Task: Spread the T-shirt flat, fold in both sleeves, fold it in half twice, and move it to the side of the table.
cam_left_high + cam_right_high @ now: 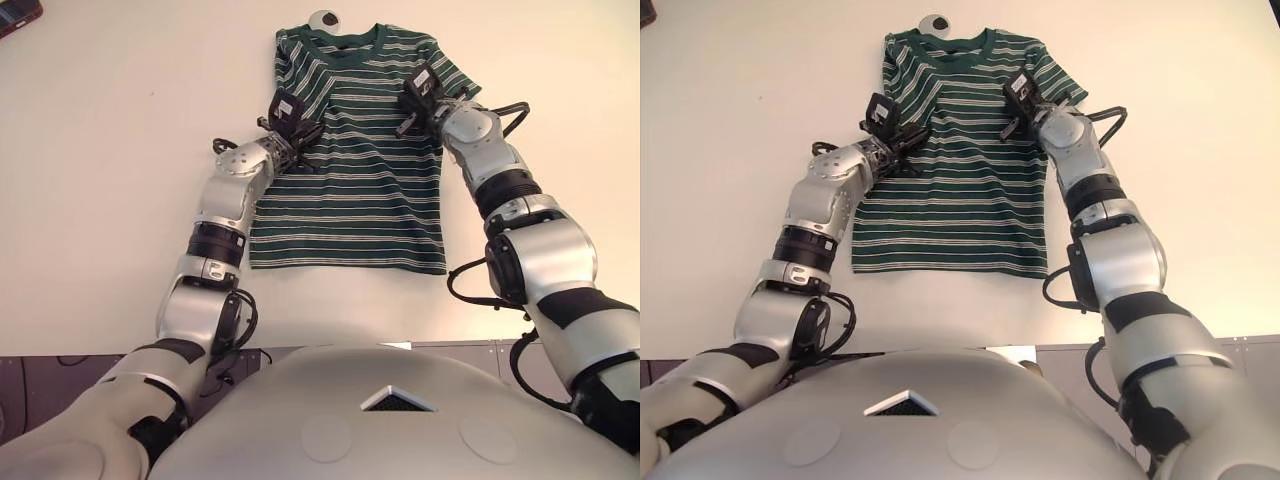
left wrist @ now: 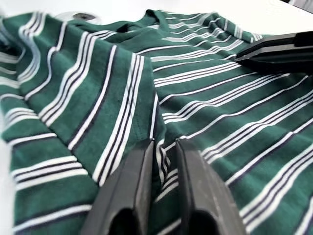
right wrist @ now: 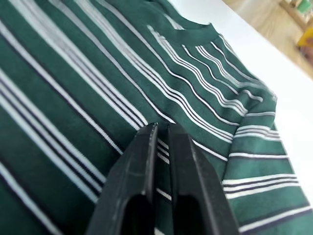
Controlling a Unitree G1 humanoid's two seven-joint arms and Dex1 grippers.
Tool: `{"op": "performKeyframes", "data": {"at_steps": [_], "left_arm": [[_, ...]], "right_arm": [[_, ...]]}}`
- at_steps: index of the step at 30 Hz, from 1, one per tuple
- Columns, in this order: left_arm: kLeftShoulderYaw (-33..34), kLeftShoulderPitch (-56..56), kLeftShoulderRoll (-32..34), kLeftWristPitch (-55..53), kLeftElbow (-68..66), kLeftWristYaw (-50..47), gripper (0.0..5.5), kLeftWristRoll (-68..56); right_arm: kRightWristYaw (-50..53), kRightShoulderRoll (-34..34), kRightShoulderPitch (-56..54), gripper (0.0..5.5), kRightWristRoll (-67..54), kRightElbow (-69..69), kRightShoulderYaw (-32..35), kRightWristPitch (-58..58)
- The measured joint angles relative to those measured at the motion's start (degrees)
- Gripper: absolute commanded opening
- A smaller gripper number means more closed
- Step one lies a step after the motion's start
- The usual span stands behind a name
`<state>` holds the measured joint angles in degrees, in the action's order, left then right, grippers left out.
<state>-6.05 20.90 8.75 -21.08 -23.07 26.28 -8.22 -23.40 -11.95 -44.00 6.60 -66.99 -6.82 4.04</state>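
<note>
While one striped T-shirt (image 1: 350,200) lies upper centre on the bench (image 1: 120,150), two tools meet it: the left tool (image 2: 164,147) pinches a cloth ridge, the right tool (image 3: 162,128) is narrow. One round object (image 1: 325,18) sits at the collar.

Green white-striped T-shirt (image 1: 355,170), flat on table (image 1: 120,180), collar farthest; left sleeve (image 1: 290,70) folded in, right sleeve (image 1: 455,75) out

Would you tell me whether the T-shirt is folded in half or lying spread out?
Spread out: the T-shirt lies full length on the table, with both collar and hem visible.
</note>
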Motion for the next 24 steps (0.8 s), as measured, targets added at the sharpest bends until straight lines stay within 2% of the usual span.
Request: {"op": "performKeyframes", "data": {"at_steps": [3,6,9,14,21,24], "left_arm": [[3.0,-7.6,1.9,-2.2,11.4,-0.6,0.78,-2.0],[7.8,-10.9,2.0,-2.6,19.0,-1.9,0.78,-5.8],[10.8,-10.9,1.3,-2.6,21.5,-2.6,0.78,-8.7],[11.4,-10.8,1.3,-3.0,22.6,-3.4,0.78,-9.8],[12.0,-12.0,1.5,-3.9,25.9,-3.9,0.78,-11.1],[11.7,-13.2,1.9,-3.9,26.4,-3.6,0.78,-11.1]], "right_arm": [[-2.7,-0.8,0.2,1.33,-8.3,1.7,8.2,-6.8],[-1.9,-5.1,-0.4,1.33,-11.5,1.7,13.1,-11.0],[1.7,-7.1,-1.5,1.33,-11.7,-1.0,14.8,-13.3],[4.9,-7.1,-2.8,1.33,-11.8,-3.5,16.7,-14.5],[5.2,-7.5,-3.6,1.33,-13.7,-4.9,20.2,-15.6],[4.3,-10.1,-4.1,1.33,-15.5,-5.1,22.6,-16.1]]}}
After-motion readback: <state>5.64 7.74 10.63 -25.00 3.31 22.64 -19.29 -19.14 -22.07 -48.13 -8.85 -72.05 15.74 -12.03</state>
